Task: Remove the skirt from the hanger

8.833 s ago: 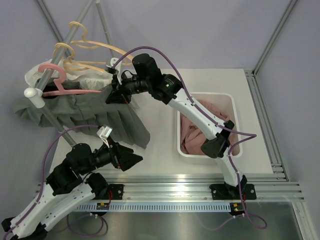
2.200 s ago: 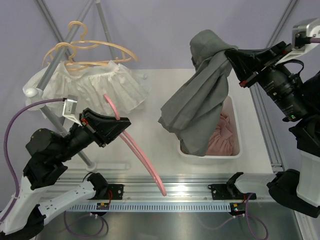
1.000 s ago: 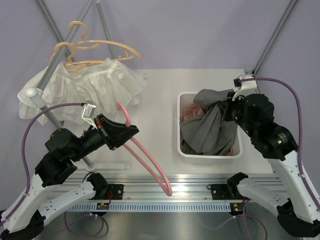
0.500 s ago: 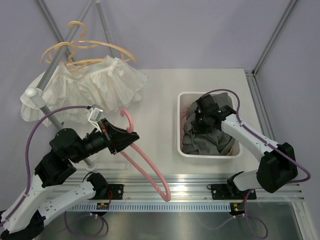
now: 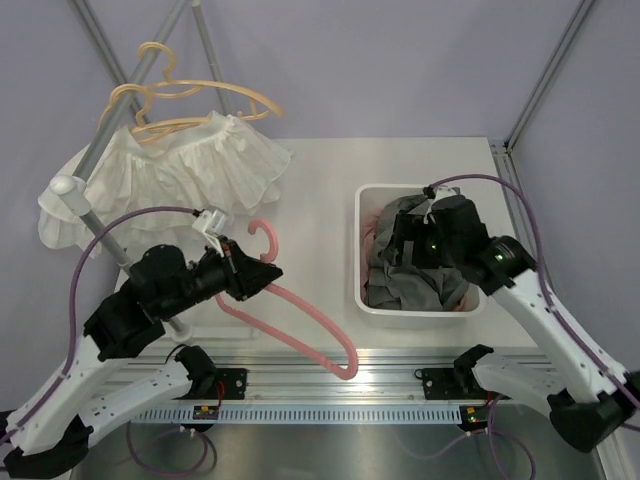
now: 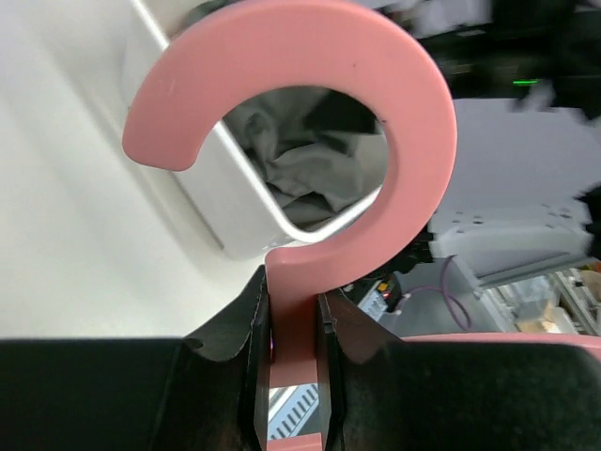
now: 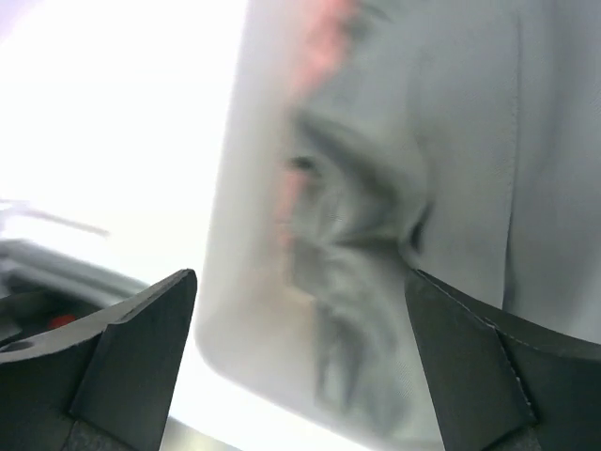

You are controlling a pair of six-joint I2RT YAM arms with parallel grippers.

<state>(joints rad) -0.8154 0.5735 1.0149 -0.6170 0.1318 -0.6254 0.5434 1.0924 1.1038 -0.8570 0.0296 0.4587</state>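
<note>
skirt [image 5: 412, 268] lies crumpled in the white bin [image 5: 358, 252] right of centre; i see my right gripper [image 7: 302, 349] spread wide over it; left gripper [image 6: 293, 321] pinches the pink hanger [image 5: 292, 326] by its neck

A white ruffled garment [image 5: 190, 170] hangs from a metal rail [image 5: 105, 140] at the far left, tan hangers [image 5: 200, 92] above it. On the table [image 5: 320, 200] sits a white bin [image 5: 420, 311], pink cloth [image 5: 367, 230] showing inside.

skirt [image 5: 405, 272] in bin [image 5: 415, 309], hanger [image 5: 312, 318] left of bin
</note>
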